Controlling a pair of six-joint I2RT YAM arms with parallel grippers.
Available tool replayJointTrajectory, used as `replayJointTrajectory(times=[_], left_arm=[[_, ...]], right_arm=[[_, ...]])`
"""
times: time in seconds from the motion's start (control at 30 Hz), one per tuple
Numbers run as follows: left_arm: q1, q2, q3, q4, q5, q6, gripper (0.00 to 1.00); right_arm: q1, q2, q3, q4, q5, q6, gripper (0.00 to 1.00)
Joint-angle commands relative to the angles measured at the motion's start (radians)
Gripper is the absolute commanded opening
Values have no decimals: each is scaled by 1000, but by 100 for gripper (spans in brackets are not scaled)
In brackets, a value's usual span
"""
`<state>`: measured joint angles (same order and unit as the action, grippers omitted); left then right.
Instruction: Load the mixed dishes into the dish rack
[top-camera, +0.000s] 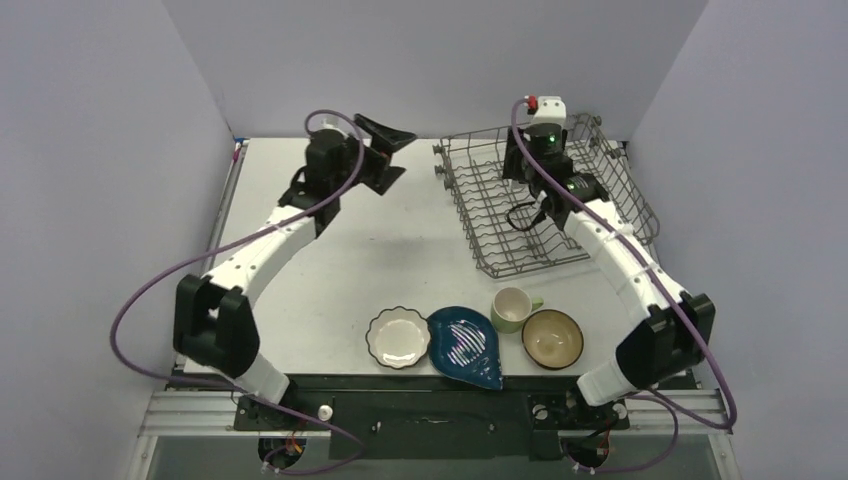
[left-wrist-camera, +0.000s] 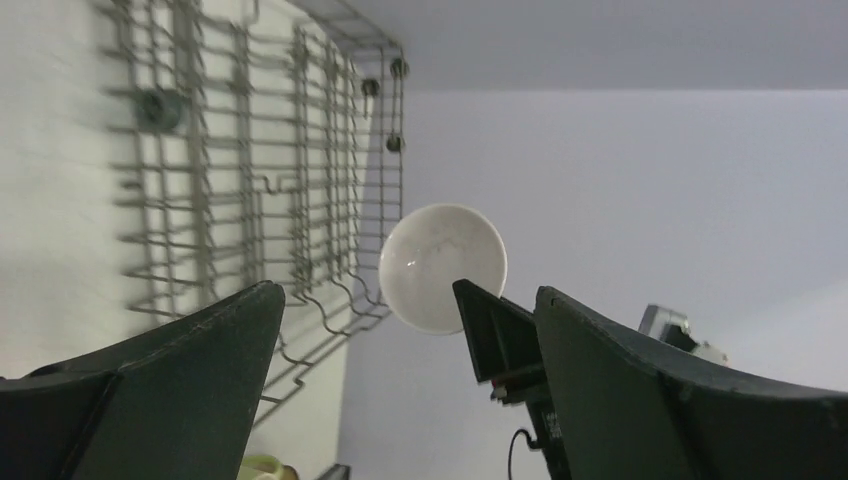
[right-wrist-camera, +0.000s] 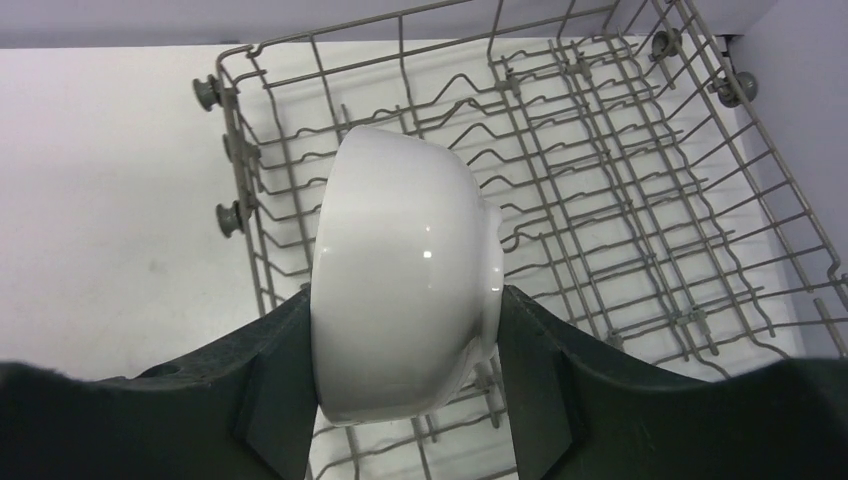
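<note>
Four dishes are waiting in a row at the near edge of the tabletop (top-camera: 380, 250), and none has gone in. From left to right they are the white scalloped plate (top-camera: 398, 337), the dark blue leaf-shaped dish (top-camera: 467, 345) just beside it, the pale green mug (top-camera: 511, 309) and the brown bowl (top-camera: 552, 338).

The action is up at the far right. The right pincer (right-wrist-camera: 400, 340) is clamped on the small white bowl (right-wrist-camera: 405, 250), one finger on each side. The bowl is tipped on its side and hangs above the dish rack (top-camera: 460, 205), over the rows of tines near the rack's left wall. It is in the air, not seated on the wires.

Over on the far left, the left pincer (top-camera: 400, 152) is spread wide with nothing between its fingers. It points across at the rack and is well apart from every dish. Its own camera looks straight at the bowl's pale inside.

Call it early going. As far as these views show, no dish sits in the rack. The first piece is poised for lowering, and the likely job now is to settle it between tines so it stands. After that, four pieces remain to fetch from the front edge.
</note>
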<state>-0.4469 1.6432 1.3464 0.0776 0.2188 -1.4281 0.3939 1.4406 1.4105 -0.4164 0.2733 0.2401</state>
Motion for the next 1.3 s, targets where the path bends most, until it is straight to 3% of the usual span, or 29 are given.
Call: replayJointTrajectory(times=[0.0, 0.2, 0.43, 0.53, 0.9, 1.27], left_arm=[[108, -246, -81, -106, 0, 290, 97], [246, -521, -261, -259, 183, 572, 96], [266, -711, -301, -560, 184, 865, 96], [255, -759, -299, -694, 122, 972, 96], [249, -817, -345, -738, 140, 965, 96], [250, -818, -391, -715, 174, 949, 96]], right_arm=[[-10, 150, 171, -17, 108, -81, 0], [-11, 390, 432, -119, 183, -245, 0], [9, 643, 729, -223, 313, -447, 0], [28, 714, 784, -234, 380, -505, 0], [50, 903, 878, -156, 497, -628, 0], [61, 1002, 905, -116, 455, -639, 0]])
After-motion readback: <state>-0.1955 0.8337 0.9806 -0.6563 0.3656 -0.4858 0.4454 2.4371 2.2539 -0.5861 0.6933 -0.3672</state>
